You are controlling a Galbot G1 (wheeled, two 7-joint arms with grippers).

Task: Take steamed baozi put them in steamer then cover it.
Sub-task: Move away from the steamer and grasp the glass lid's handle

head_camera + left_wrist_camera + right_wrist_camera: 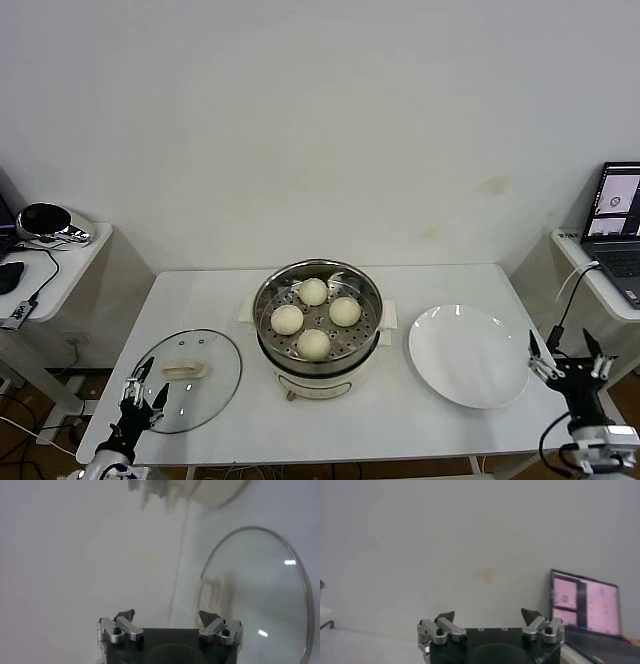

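White table (200, 300) spanning the middle, side desk with laptop (620, 225) off to the right. Stainless-steel steamer (318, 340) at table centre on a white electric base, uncovered. White plate (468, 356) just right of the steamer, bare. Glass lid (190, 368) with cream handle lying flat on the table to the left, well apart from the steamer. Four steamed baozi (314, 318) sitting on the perforated tray inside the steamer, clustered close. Left gripper (143, 391) low at the near left table edge, over the rim of the lid, fingers spread wide, holding nothing. Right gripper (572, 356) off the table's right edge beside the plate, fingers likewise spread, holding nothing.
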